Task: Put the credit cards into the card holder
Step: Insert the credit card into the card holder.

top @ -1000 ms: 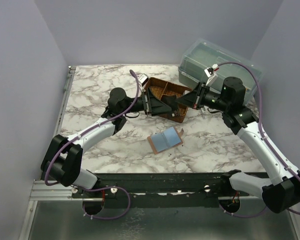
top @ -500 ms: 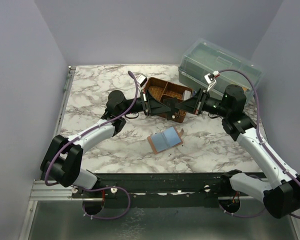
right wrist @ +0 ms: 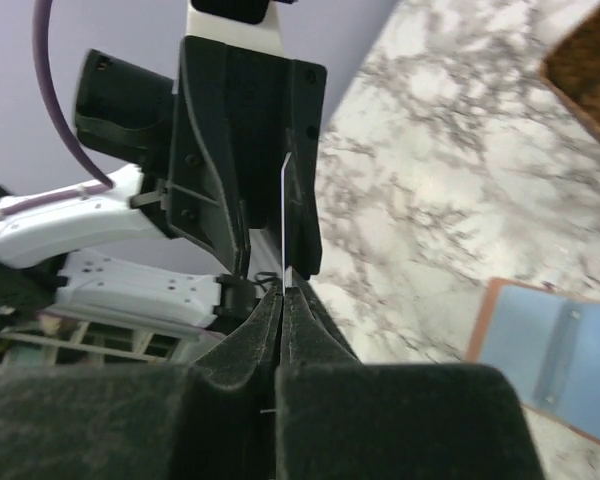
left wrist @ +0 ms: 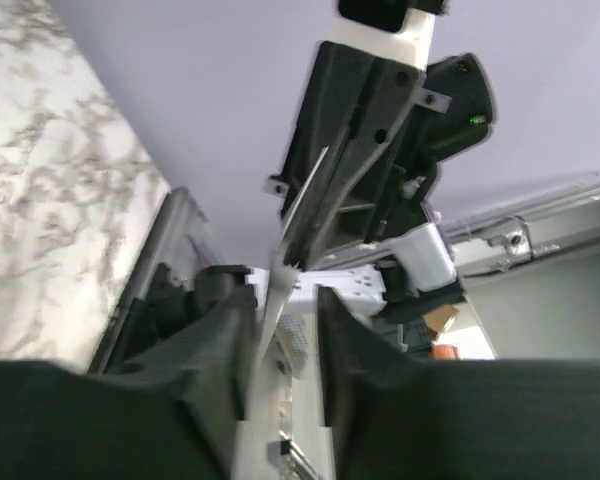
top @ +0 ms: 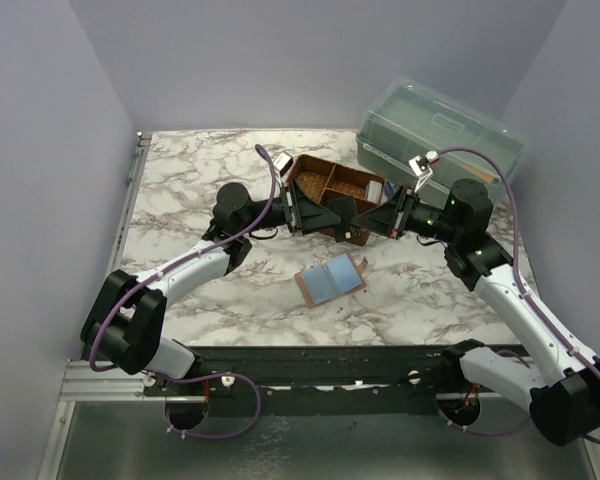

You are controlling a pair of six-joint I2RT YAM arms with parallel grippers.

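The card holder (top: 330, 279) lies open on the marble table, tan rim and bluish pockets up; it also shows in the right wrist view (right wrist: 552, 362). My right gripper (top: 378, 217) (right wrist: 282, 290) is shut on a thin black credit card (right wrist: 282, 215), seen edge-on. My left gripper (top: 338, 213) (left wrist: 280, 312) faces it tip to tip in the air above the table. Its jaws stand apart, and the card (left wrist: 277, 300) sits between them, leaning toward the left finger (left wrist: 218, 340). A whitish card (top: 373, 188) lies in the woven tray.
The brown woven divided tray (top: 325, 177) stands just behind the two grippers. The translucent green box (top: 440, 125) is at the back right. Purple walls close in the table on three sides.
The right gripper has moved toward the front and down with the card, bringing it between the left gripper's jaws. The left gripper has stayed where it was.
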